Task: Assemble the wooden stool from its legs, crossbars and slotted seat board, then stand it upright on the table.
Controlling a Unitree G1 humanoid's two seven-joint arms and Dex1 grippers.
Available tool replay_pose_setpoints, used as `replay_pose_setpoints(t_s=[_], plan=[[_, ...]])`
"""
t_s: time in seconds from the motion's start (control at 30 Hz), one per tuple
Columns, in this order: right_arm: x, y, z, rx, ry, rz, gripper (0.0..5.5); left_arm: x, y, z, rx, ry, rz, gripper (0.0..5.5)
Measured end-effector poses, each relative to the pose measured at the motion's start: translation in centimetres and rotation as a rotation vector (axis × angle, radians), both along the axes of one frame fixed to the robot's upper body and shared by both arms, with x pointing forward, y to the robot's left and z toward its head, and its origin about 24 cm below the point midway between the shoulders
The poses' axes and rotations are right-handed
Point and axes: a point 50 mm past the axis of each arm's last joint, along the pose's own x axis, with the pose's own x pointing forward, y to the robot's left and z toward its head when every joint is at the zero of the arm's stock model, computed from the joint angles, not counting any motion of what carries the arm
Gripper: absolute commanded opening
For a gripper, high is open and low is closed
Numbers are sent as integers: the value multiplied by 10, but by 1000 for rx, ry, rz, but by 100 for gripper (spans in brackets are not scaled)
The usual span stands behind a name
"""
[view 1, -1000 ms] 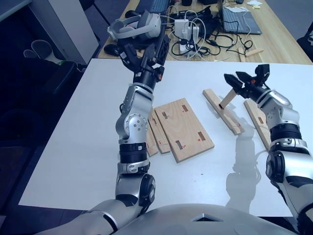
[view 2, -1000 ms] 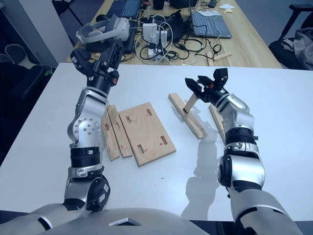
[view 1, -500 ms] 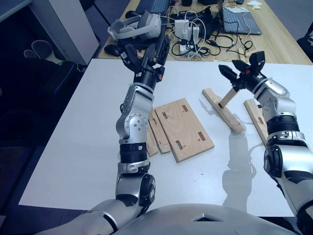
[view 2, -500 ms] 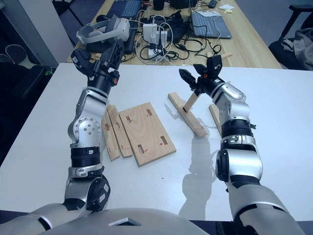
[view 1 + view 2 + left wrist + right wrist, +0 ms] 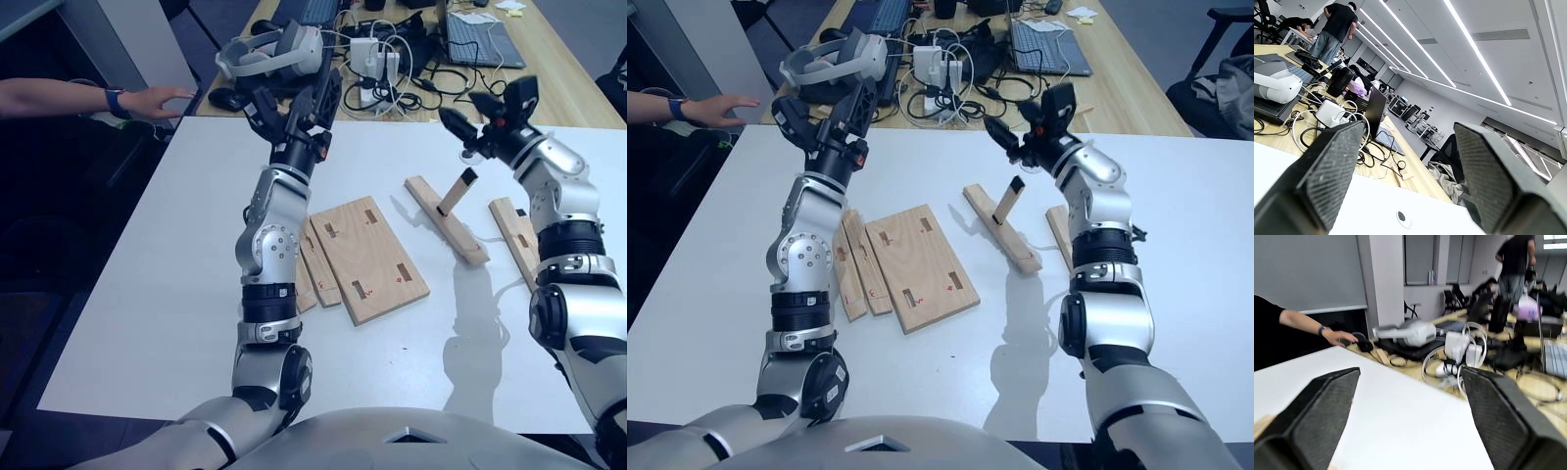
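Note:
The slotted seat board (image 5: 367,257) lies flat mid-table, with two wooden bars (image 5: 315,266) side by side against its left edge. To its right lies a leg (image 5: 446,223) with a short crossbar (image 5: 455,192) standing upright in it. A second leg (image 5: 516,243) lies flat farther right. My right gripper (image 5: 487,113) is open in the air, above and beyond the crossbar's top and clear of it. My left gripper (image 5: 294,103) is raised high over the table's far edge, open and empty, with its pads (image 5: 1332,181) wide apart.
Behind the white table (image 5: 147,294) stands a wooden desk with a headset (image 5: 269,49), tangled cables and adapters (image 5: 377,59) and a laptop (image 5: 480,39). The table's front and left parts offer free room.
My right gripper has risen up and back, away from the top of the upright crossbar, which stays standing in the leg. The left arm has not moved.

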Motion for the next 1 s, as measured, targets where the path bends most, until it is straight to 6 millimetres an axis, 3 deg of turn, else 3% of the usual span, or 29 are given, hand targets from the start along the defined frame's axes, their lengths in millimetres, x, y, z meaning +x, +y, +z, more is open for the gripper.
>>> replay_pose_setpoints(t_s=[0.07,0.17,0.33,0.63,0.8,0.9,1.0], plan=[[-5,5,25,-28,-78,24,381,1,0,-1,-1,2,4,338],[-16,21,36,-99,-95,105,381,2,-1,0,-7,-5,9,338],[-28,22,3,-328,-3,177,364,2,0,1,-20,-19,26,338],[-30,27,-8,-472,37,219,217,1,-2,2,-39,-28,34,338],[-20,1,-42,-609,163,81,121,3,-7,-1,-33,-13,10,338],[-18,-17,-52,-643,195,11,72,3,-12,0,-22,-13,-15,338],[-14,-27,-57,-641,192,-42,61,3,-12,0,-22,-11,-14,338]])
